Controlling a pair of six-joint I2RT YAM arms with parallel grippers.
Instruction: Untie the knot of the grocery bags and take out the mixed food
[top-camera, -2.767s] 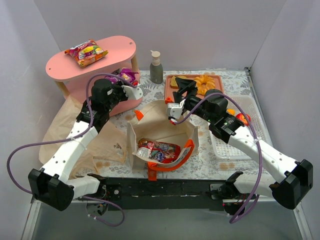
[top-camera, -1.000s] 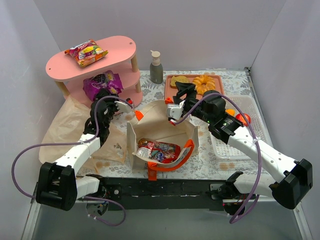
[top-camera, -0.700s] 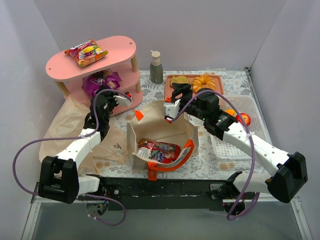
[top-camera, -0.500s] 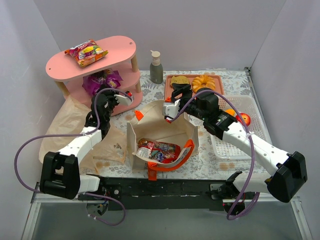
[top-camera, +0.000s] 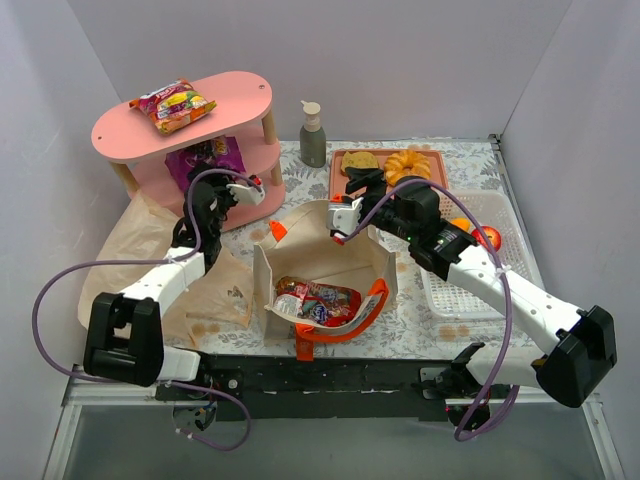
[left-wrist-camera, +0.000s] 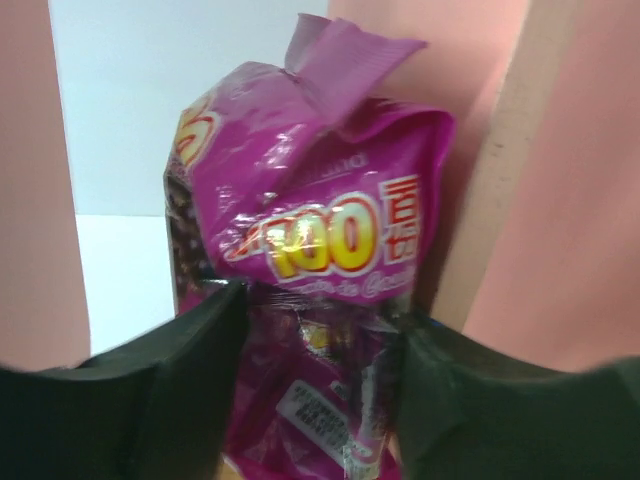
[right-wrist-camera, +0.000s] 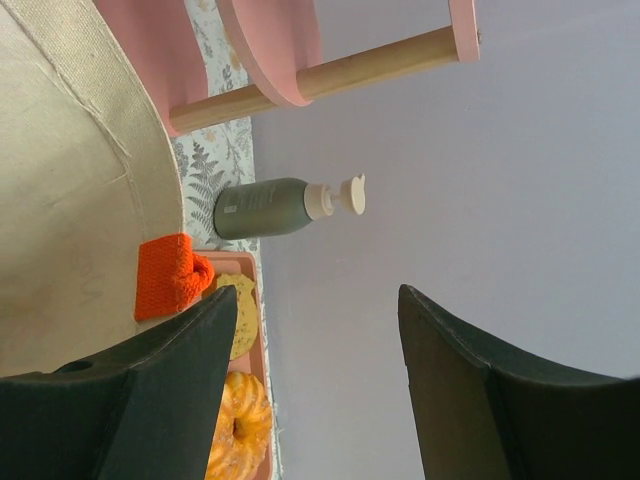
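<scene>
Left hand (top-camera: 243, 188) fingers apart, purple snack packet (left-wrist-camera: 310, 230) just ahead of it on pink shelf (top-camera: 240, 100) lower tier. Canvas tote (top-camera: 300, 245), red packets (top-camera: 318, 298) inside, sits between both hands. Right hand (top-camera: 338, 208) fingers apart, nothing held, at tote's far rim.

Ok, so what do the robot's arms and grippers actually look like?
The left arm and right arm have white links with bulky black joints. A thin purple cable runs along each. The left gripper and right gripper have broad black fingers.
</scene>
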